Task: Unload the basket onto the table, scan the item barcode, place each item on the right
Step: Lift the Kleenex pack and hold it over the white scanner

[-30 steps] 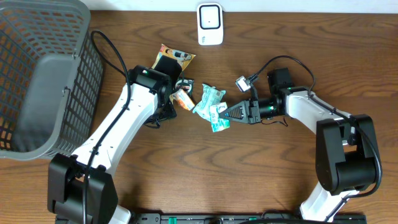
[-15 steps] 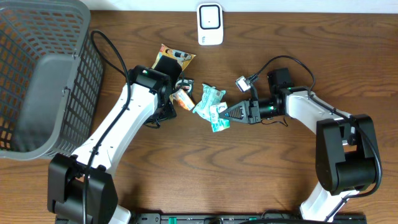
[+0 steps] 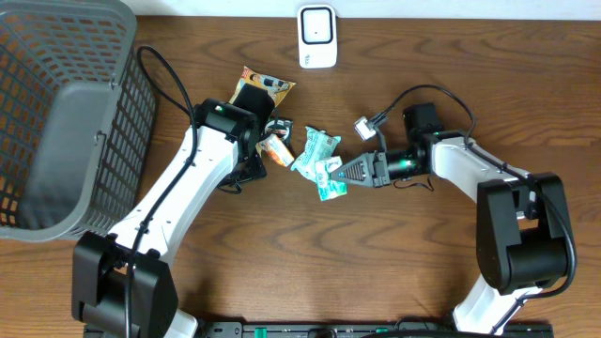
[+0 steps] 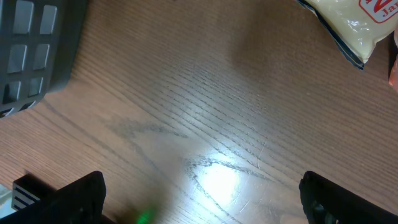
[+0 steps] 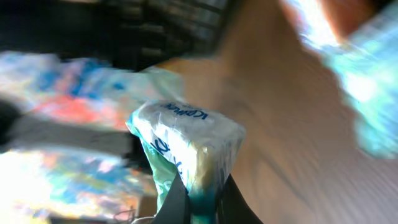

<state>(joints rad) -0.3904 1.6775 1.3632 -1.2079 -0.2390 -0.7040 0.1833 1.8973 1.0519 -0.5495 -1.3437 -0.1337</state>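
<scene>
Gripping green packet (image 3: 328,184) tight in right claw (image 3: 340,175) near table (image 3: 310,272) middle; holding left claw (image 4: 200,186) wide apart to the left of it.

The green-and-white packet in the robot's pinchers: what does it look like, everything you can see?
The small packet is soft, crinkly plastic, white and mint green with blue writing. The right gripper is shut on one end, so it sticks out in front over the wooden table, beside another green packet. No barcode shows.

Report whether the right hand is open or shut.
Shut. In the right wrist view the right hand pinches the lower edge of the green-and-white packet.
</scene>
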